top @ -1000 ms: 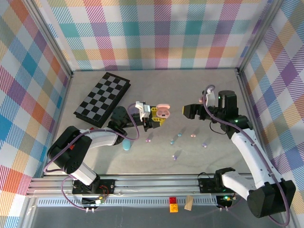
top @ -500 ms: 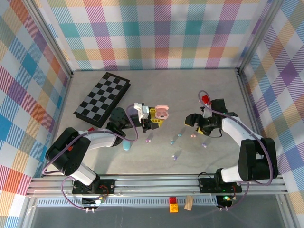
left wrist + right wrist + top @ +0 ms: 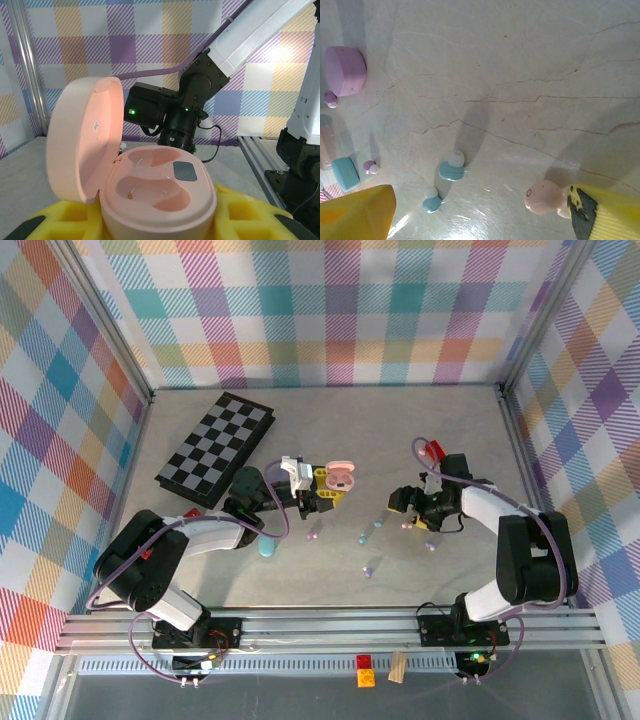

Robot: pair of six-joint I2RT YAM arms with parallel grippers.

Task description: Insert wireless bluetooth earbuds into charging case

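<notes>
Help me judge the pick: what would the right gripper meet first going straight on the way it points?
Probably the pink earbud, lying at one fingertip; otherwise the table, where two light blue earbuds lie between the open fingers of the right gripper. Depth is unclear.

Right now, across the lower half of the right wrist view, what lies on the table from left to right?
In order: light blue pebble-shaped plastic case → small lavender plastic earbud → lower light blue earbud → upper light blue earbud → pale pink earbud.
</notes>
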